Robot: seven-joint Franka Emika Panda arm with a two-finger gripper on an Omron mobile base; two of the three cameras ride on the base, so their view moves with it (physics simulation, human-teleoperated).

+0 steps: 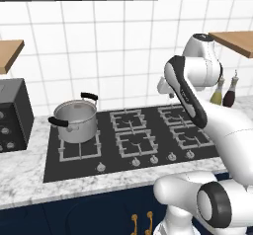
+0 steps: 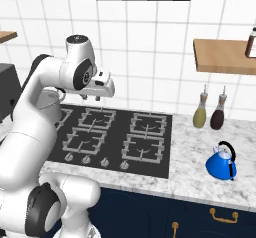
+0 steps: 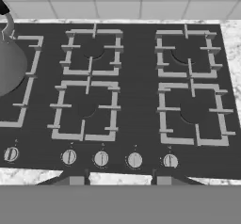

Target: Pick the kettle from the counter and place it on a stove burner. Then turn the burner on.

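blue kettle (image 2: 222,162) sits upright on the marble counter (image 2: 200,182), right of the black cooktop (image 2: 165,142), near the counter's front edge, nothing touching it. gripper (image 2: 97,98) hangs above the middle of the cooktop, well apart from the kettle and holding nothing; fingers look partly spread, though how wide i cannot tell for sure. judged step: the reach, before any pick. next move calls for a swing right and down onto the arched black handle. room: two bottles (image 2: 210,113) stand behind the kettle by the wall, a wooden shelf (image 2: 222,56) overhangs them. steel pot (image 1: 75,120) takes a far-left grate; right-hand stove burner (image 2: 145,148) lies bare, knobs (image 3: 101,158) along the front.
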